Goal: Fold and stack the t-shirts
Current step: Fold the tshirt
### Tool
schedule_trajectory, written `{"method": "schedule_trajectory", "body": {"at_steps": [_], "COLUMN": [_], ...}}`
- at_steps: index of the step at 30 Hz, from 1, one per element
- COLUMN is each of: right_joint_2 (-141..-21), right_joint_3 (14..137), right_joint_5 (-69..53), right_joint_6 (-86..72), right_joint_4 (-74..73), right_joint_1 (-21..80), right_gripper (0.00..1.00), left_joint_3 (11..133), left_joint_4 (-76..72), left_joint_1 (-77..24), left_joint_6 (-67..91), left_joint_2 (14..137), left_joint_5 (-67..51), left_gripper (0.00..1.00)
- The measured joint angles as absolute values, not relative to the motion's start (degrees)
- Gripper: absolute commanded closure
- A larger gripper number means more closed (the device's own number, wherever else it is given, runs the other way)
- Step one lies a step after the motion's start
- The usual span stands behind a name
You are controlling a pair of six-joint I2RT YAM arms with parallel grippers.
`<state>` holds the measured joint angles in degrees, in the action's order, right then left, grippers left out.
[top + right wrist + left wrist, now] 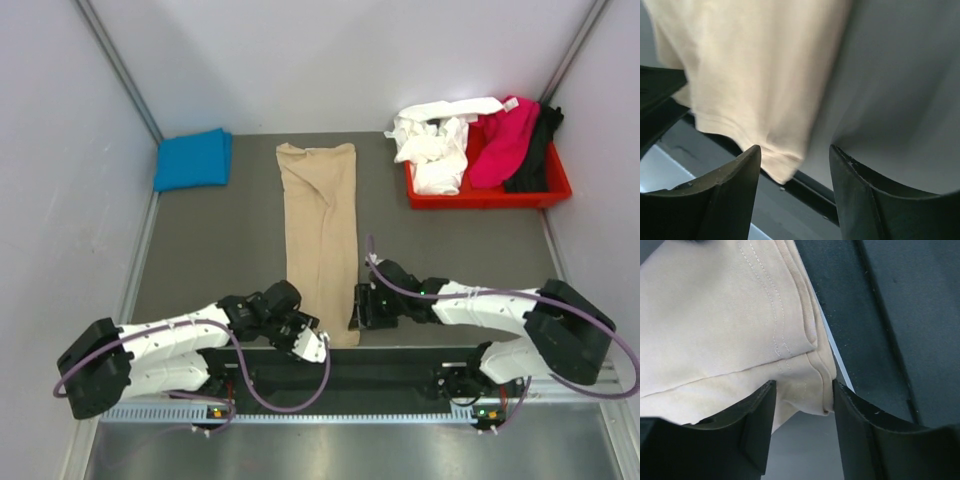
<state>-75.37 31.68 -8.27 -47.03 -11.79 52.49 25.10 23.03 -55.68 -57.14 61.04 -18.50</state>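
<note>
The tan t-shirt (320,235), a light, limp strip lying lengthwise on the bench (220,250), is best pinched at its thicker near hem corners, where the left hand (802,390) and right hand (795,155) each gape about one corner, gripping nothing.

The black-and-white left arm (170,345) and right arm (480,305) lie low, bent inward; left gripper (312,345) and right gripper (357,310) point toward each other, fingers (860,440) parted.
</note>
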Motion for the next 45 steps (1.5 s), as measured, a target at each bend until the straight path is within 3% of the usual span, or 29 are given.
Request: {"method": "schedule_trajectory", "body": {"at_steps": [3,4,6,7,8,9,16,21,33,45], "right_joint_2": [-79.0,-80.0,-81.1,-81.3,-81.2,-81.2,-78.3,-78.9,-100.1,-113.3], "right_joint_3": [33.2,33.5,33.4,33.3,33.0,33.0,33.3,38.9,64.5,77.0], "right_joint_5": [-9.6,-10.1,-10.5,-10.5,-10.4,-10.5,-11.5,-14.3,-20.1,-21.4], "right_joint_6": [-48.4,-48.8,-49.4,-49.8,-49.7,-49.7,-49.1,-44.6,-35.5,-33.6], "right_joint_4": [-8.3,-7.3,-6.1,-6.2,-6.4,-6.6,-8.0,-9.5,-7.7,-8.4], "right_joint_1": [54.8,55.2,55.5,55.5,55.5,55.5,53.9,46.0,30.2,24.7], "right_gripper": [0.53,0.65,0.76,0.88,0.94,1.0,1.0,1.0,1.0,1.0], "left_joint_3": [25.1,25.0,25.0,24.9,24.9,25.0,28.5,37.4,57.8,71.1], "left_joint_4": [22.2,22.2,22.3,22.5,22.7,22.8,26.2,26.6,19.8,15.5], "left_joint_1": [-55.7,-55.8,-55.9,-55.9,-55.9,-55.9,-54.3,-42.3,-25.0,-22.6], "left_joint_6": [-57.2,-57.0,-56.8,-56.8,-56.5,-56.3,-49.3,-46.6,-43.5,-41.9], "left_joint_2": [61.5,61.6,61.8,61.9,62.0,62.0,59.6,60.7,88.4,104.9], "left_joint_5": [-17.9,-17.6,-17.0,-16.8,-16.6,-16.6,-12.1,-12.1,-12.8,-12.8], "left_gripper": [0.61,0.66,0.83,0.91,1.0,1.0,1.0,1.0,1.0,1.0]}}
